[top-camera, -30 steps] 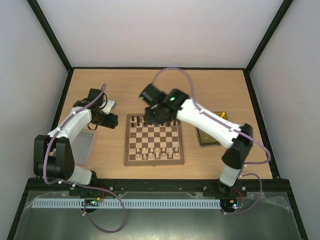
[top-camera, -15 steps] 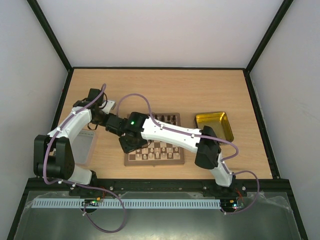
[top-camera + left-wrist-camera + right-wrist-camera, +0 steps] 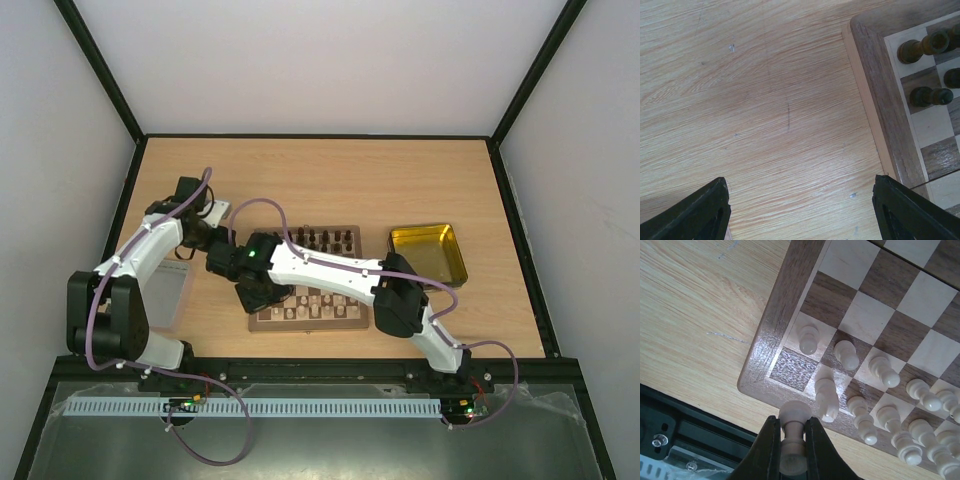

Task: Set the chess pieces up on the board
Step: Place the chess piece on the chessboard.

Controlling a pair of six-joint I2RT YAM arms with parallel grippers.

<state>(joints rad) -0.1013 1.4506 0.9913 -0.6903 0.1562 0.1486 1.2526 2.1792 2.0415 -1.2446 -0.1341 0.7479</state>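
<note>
Clamped between the right fingers (image 3: pixel 816 445): a cream chess piece (image 3: pixel 794 415), upright, round base just past the tips. Straight ahead of those tips, the chessboard (image 3: pixel 774 325) corner and its bare dark corner square (image 3: pixel 792 368); beyond and to the right, cream pieces (image 3: pixel 880 371) standing in rows. Spread wide above the wooden counter (image 3: pixel 765 110), gripping nothing: the left fingers (image 3: pixel 700 212). Just beside the right-hand one, the board's edge, with dark brown pieces (image 3: pixel 922 47) further along it.

A robotics lab booth (white walls (image 3: pixel 330 60), black frame (image 3: pixel 100 72)) around a wooden table (image 3: pixel 400 180) with bolted-on robot arms (image 3: pixel 330 268).
</note>
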